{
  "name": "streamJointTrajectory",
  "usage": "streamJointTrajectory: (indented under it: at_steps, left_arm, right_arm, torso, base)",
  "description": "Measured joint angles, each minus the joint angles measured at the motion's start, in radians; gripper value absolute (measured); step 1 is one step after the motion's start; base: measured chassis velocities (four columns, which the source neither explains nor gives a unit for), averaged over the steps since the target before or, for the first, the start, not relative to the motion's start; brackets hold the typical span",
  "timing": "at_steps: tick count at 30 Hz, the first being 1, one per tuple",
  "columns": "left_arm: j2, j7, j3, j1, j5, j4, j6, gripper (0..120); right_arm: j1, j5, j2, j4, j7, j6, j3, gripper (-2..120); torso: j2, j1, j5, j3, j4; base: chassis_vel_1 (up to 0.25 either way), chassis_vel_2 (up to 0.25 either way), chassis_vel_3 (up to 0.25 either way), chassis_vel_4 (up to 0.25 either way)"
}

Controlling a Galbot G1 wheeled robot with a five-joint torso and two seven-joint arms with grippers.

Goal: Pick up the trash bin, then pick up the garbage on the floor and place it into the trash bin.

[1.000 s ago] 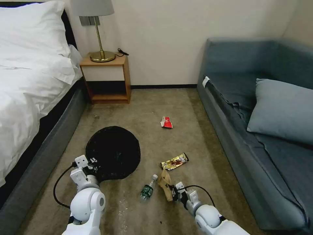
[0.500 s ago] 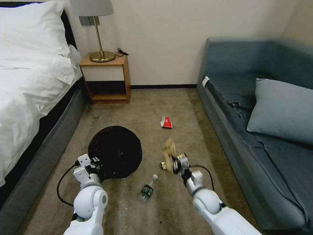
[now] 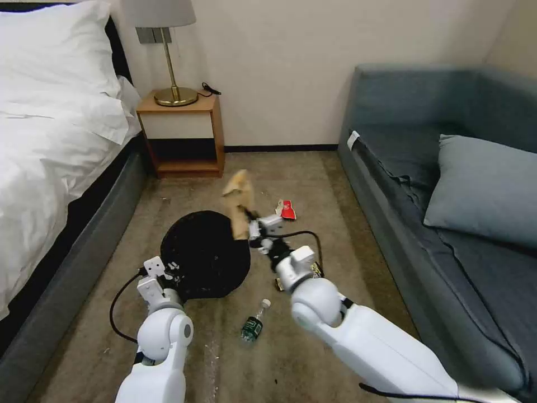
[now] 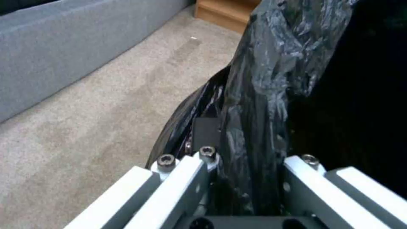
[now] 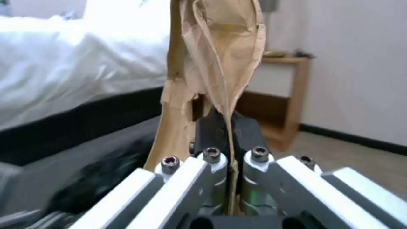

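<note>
Paper bag (image 3: 239,202): brown, crumpled, held in the air, standing up from the right gripper (image 3: 250,223) at the far right edge of the bin's mouth. In the right wrist view the bag (image 5: 212,60) rises straight out of the jaws, which are pressed together on its lower end, with the paper pinched flat between the dark fingertips (image 5: 244,133).

Trash bin (image 3: 205,254): round, lined with a crinkled black bag, sitting in the middle of the carpet (image 3: 313,184), mouth facing up. The left gripper (image 3: 168,270) is at its near left rim. In the left wrist view the black liner (image 4: 263,79) runs down between the jaws, which clamp a fold of it along with the rim; one dark fingertip (image 4: 206,132) shows against the plastic.

Other litter on the carpet:
- Clear bottle with green label (image 3: 254,321), lying near the robot, just in front of the bin.
- Gold-brown wrapper (image 3: 316,270), mostly hidden behind the right arm.
- Red-and-white wrapper (image 3: 286,210), farther off, just beyond the right gripper.

Surroundings: bed (image 3: 50,129) with white bedding on the left, wooden nightstand (image 3: 182,134) with a brass lamp (image 3: 168,67) against the far wall, blue-grey sofa (image 3: 447,184) on the right.
</note>
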Motion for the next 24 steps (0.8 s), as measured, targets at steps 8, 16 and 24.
streamJointTrajectory:
  at_steps: [8, 16, 24]
  left_arm:
    - [0.0, 0.002, -0.005, 0.009, -0.003, -0.014, -0.003, 1]
    - [-0.002, 0.003, -0.003, 0.013, -0.004, -0.015, -0.005, 1]
    - [-0.004, 0.003, 0.003, 0.006, 0.0, -0.01, -0.005, 1]
  right_arm:
    - [0.023, -0.02, 0.084, -0.184, 0.002, 0.021, -0.099, 0]
    - [-0.008, -0.033, 0.073, -0.204, -0.001, 0.011, -0.093, 7]
    - [-0.016, -0.032, 0.072, -0.169, 0.008, -0.005, -0.092, 36]
  torso:
    - [0.0, 0.0, 0.0, 0.0, 0.0]
    - [0.0, 0.0, 0.0, 0.0, -0.0001]
    - [0.0, 0.0, 0.0001, 0.0, -0.0001]
  base:
    - [0.0, 0.0, 0.0, 0.0]
    - [0.0, 0.0, 0.0, 0.0]
    - [0.0, 0.0, 0.0, 0.0]
